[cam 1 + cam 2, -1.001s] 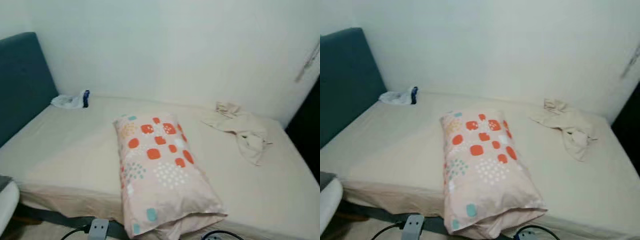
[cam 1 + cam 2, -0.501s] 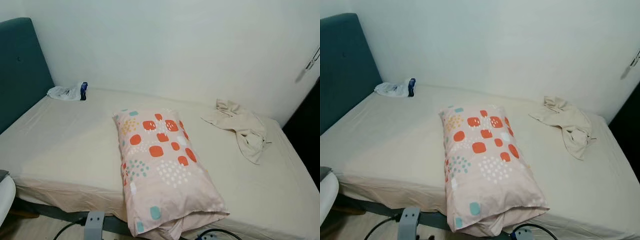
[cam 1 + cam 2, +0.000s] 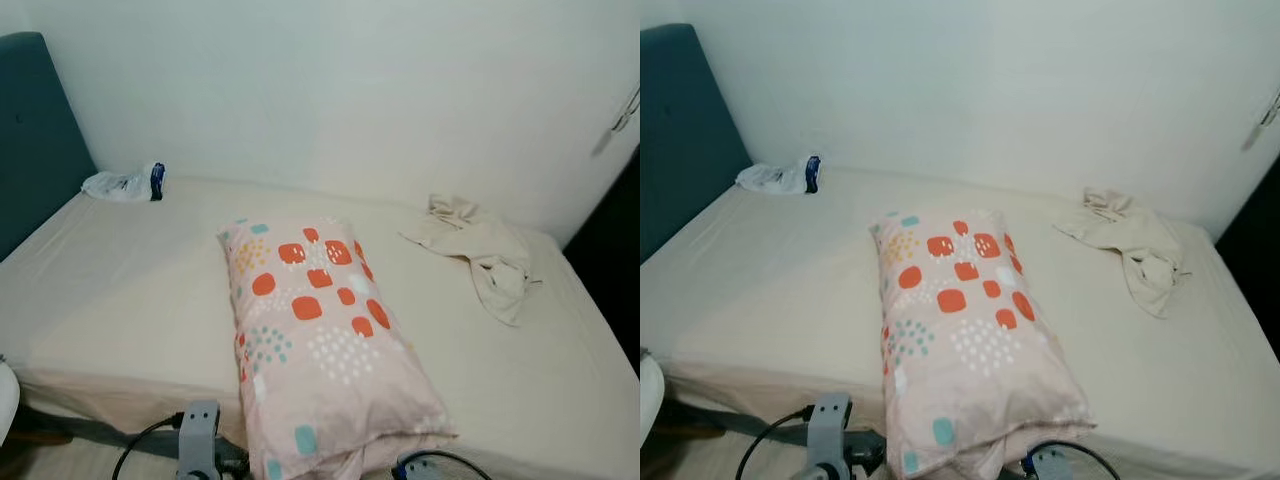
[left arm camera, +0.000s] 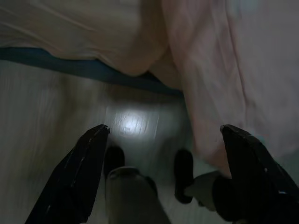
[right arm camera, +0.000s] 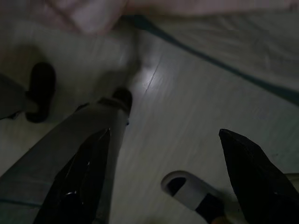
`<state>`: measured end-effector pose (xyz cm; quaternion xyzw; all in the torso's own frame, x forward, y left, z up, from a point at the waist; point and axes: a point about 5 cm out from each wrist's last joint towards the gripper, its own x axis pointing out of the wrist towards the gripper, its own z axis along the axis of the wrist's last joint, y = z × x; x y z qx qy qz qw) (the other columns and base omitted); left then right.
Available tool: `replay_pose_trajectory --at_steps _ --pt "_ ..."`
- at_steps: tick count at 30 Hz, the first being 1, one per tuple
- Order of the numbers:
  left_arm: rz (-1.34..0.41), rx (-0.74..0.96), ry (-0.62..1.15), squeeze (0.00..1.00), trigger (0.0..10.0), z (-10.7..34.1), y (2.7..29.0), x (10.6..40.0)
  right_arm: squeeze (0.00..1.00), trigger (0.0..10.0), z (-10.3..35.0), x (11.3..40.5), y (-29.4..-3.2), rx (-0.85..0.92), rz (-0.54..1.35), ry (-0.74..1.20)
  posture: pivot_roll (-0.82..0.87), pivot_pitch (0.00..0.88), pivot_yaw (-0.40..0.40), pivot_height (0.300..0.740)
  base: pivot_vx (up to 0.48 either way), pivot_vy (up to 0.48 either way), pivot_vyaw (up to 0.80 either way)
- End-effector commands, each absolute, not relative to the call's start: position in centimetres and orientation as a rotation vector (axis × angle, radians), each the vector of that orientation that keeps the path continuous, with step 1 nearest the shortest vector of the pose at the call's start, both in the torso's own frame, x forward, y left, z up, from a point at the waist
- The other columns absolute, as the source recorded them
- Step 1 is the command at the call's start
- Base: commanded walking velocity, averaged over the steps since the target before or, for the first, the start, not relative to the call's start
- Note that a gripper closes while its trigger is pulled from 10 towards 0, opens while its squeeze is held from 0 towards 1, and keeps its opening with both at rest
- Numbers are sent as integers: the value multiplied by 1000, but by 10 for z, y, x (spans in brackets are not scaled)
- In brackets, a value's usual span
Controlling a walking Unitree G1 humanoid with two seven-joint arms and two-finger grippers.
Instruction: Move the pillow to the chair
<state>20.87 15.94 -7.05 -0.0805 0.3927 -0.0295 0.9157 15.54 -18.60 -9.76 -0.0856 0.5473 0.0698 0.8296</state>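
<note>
Left eye view: a pink fabric pillow printed with orange squares and teal dots [image 3: 315, 345] lies lengthwise on the beige-sheeted bed [image 3: 120, 290], its near end overhanging the edge. Soft, light and floppy, it should pinch best at that overhanging end. Left gripper [image 4: 163, 140] and right gripper [image 5: 161, 142] hang low, all 4 fingers spread, empty.
</note>
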Motion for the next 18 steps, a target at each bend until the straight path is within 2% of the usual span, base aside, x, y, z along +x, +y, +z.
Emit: replay_pose_trajectory --at_steps 1,7,15,18 --pt "-54 -181 811 0 10000 -72 161 207 0 10000 -97 158 -182 -170 150 1151 102 0 -54 739 307 0 0" --pt "-58 -181 810 0 10000 -72 160 206 0 10000 -97 158 -181 -169 152 1152 102 0 -53 739 299 0 0" --pt "-75 -189 808 0 10000 -72 158 206 0 10000 -98 156 -181 -168 151 1155 100 0 -53 739 0 0 0" --pt "-90 -189 809 0 10000 -72 157 206 0 10000 -98 155 -182 -168 150 1157 98 0 -54 739 0 -480 0"
